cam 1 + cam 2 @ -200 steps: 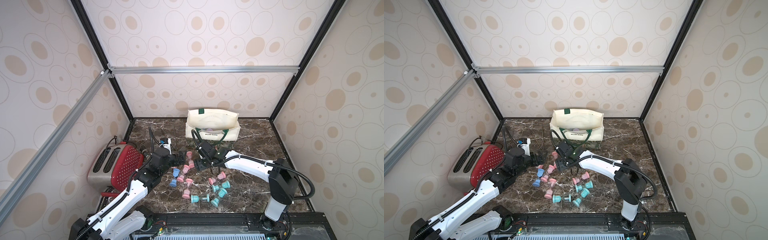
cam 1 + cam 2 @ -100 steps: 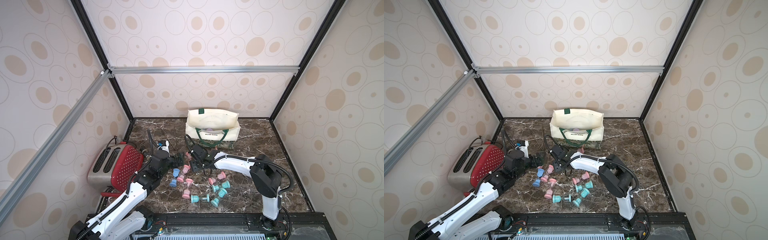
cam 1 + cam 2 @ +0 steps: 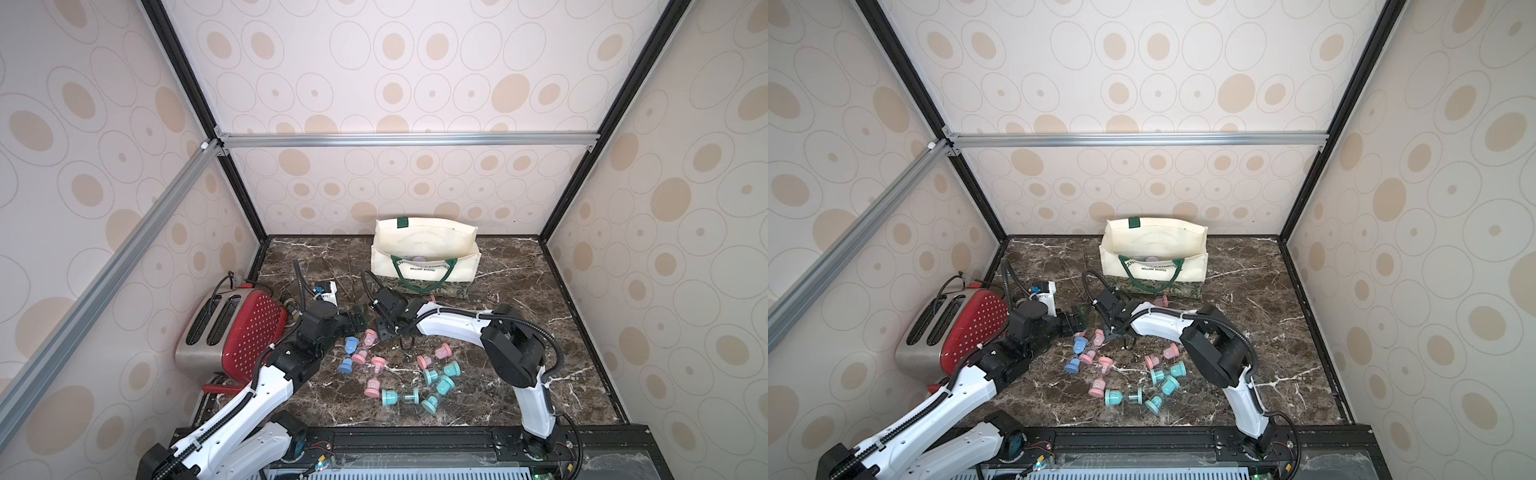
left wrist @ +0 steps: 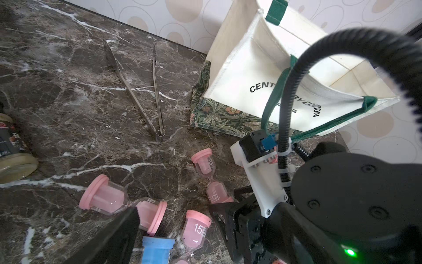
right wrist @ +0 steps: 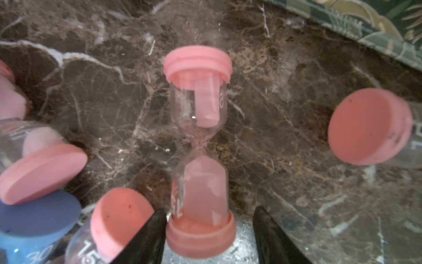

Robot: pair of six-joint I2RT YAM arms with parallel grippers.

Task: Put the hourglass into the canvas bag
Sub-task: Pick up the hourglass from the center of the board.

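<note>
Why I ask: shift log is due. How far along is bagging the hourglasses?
Done: pastel shapes, apparently hourglasses, show inside the canvas bag. In hand: the right tool straddles the cap of one pink hourglass, not yet clamped. Left: many other hourglasses lie on the marble tabletop.

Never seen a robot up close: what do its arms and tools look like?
The left arm and right arm have white shells, black round joints and black ribbed cables. The left tool and right tool have black tapered fingers.
</note>
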